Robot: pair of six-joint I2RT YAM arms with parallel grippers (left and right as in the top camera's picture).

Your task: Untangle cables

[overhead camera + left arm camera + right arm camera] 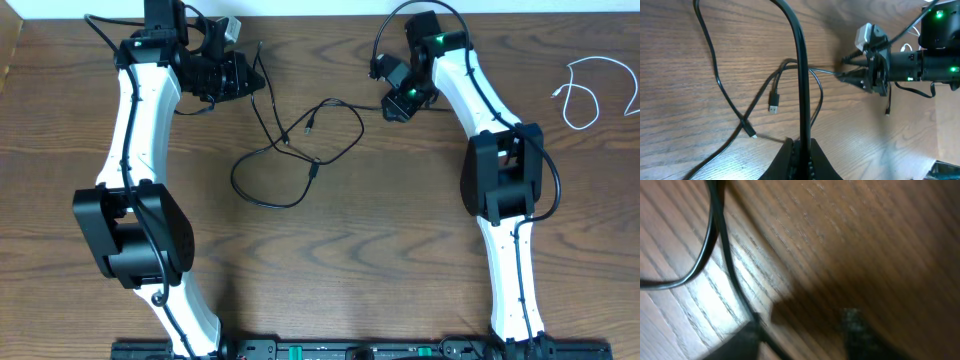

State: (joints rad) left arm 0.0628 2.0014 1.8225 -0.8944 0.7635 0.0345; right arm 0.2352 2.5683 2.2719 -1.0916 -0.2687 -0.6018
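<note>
At counter's (pixel 400 270) far edge, grips black cable (pixel 801 75) in closed left pincer (pixel 800 146); sets right pincer (pixel 841 69), fingers apart, against another black cable.

Overhead looks down; low wrist views share a black cable (pixel 801 75).

Evidently a robotics lab or test station. On a bare brown wood-grain table (pixel 380 260), a white-and-black jointed left robot arm (pixel 140 130) and matching right robot arm (pixel 480 100), both rooted in a black base rail (pixel 330 350) well behind the jaws. Green status lights (pixel 437 41) just behind the right jaws; separate thin black cords at both jaws.
</note>
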